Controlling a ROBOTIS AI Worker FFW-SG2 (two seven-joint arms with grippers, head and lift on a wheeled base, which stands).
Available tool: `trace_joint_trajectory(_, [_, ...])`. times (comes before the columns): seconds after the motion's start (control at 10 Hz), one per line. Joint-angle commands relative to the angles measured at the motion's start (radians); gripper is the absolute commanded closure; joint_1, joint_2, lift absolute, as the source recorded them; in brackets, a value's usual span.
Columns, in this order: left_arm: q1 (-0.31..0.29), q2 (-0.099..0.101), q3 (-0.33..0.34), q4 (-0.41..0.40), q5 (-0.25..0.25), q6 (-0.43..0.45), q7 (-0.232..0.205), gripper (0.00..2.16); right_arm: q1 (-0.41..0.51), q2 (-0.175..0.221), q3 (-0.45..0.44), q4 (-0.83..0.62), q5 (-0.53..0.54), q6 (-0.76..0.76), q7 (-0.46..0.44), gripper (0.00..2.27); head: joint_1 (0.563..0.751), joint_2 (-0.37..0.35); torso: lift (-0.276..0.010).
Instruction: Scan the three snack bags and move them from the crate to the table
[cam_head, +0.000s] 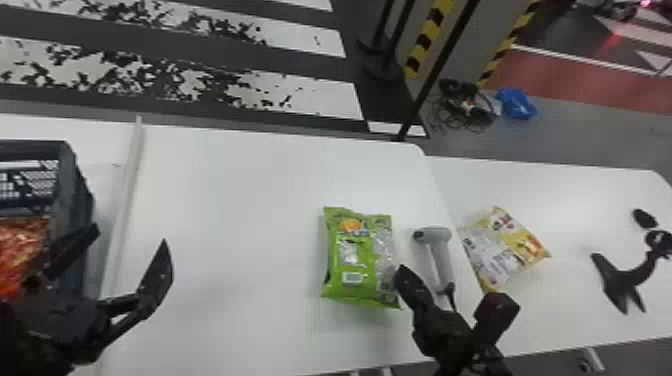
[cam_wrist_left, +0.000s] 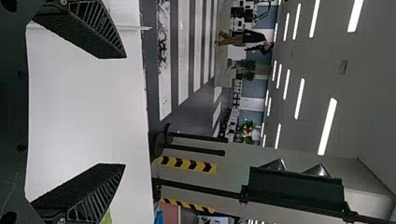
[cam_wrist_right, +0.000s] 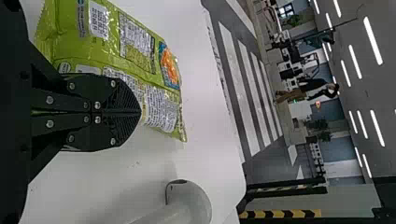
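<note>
Around your head view's clock: at nine, the red bag (cam_head: 20, 245) in the crate (cam_head: 75, 200), your left gripper (cam_head: 131, 237) wide apart; six, green bag (cam_head: 357, 260); five, your right gripper (cam_head: 403, 272), fingers together; four, scanner (cam_head: 436, 237), yellow bag (cam_head: 507, 245).

You see the crate (cam_head: 74, 195) and red bag (cam_head: 20, 245) cut off by the head view's left edge.

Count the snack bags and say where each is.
3: a green bag left of the scanner, a yellow bag right of it, and a red bag in the crate, where more may be hidden.
</note>
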Motion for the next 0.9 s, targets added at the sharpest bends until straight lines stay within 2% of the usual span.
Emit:
trace_joint_trajectory(0.0, [-0.003, 0.002, -0.003, 0.000, 0.000, 0.000, 0.000, 0.04, 0.011, 0.005, 0.000, -0.031, -0.004, -0.023, -0.001, 2.24, 0.695, -0.276, -0.062])
trace_joint_trajectory(0.3, [-0.001, 0.003, -0.008, 0.001, 0.002, 0.000, 0.000, 0.04, 0.037, 0.003, -0.021, -0.195, -0.010, 0.050, -0.001, 2.24, 0.695, -0.273, -0.062])
trace_joint_trajectory(0.4, [0.004, 0.003, -0.011, -0.003, 0.002, 0.000, 0.000, 0.04, 0.020, 0.005, -0.005, -0.189, 0.000, 0.050, -0.001, 2.24, 0.695, -0.268, -0.062])
trace_joint_trajectory(0.8, [0.020, 0.008, -0.003, -0.014, 0.002, 0.000, 0.000, 0.04, -0.142, 0.000, 0.114, 0.088, 0.131, -0.097, 0.003, 2.24, 0.695, -0.208, -0.062])
